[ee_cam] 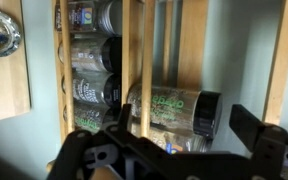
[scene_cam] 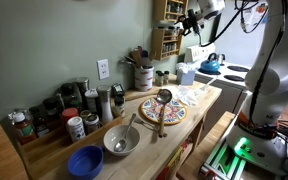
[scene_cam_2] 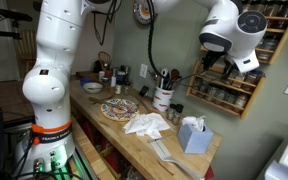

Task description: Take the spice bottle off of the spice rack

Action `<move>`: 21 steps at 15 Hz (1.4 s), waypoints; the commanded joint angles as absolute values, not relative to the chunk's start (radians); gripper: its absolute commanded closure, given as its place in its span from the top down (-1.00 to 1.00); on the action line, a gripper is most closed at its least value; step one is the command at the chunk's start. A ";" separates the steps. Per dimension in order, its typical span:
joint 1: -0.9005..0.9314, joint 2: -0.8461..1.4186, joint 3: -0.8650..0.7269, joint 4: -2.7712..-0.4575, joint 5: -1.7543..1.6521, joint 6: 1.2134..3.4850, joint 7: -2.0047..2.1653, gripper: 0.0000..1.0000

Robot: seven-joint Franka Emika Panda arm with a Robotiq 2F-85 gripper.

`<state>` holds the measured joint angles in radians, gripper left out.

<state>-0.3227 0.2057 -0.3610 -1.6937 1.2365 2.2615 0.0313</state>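
Gripper (ee_cam: 179, 135) spread wide at the spice rack (scene_cam: 167, 35) — its body cut off at the lower edge. Spice bottle (ee_cam: 169, 110), black-capped, sits shelved between the fingers — label blurred, contact indeterminable.

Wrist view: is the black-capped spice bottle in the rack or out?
In the rack, apparently: the spice bottle sits behind the spice rack rail, beside its neighbour. The tool is open.

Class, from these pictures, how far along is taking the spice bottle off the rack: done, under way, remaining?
Done: the end effector sits at the rack. In hand: its open fingers flank a black-capped bottle on its shelf, not gripping it. Left: close on the bottle and pull it off the rack.
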 commanded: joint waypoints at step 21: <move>-0.353 0.228 -0.332 -1.685 1.037 2.308 0.191 1.00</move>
<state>-0.3433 0.2585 -0.3369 -1.6234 1.0951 2.3152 0.1694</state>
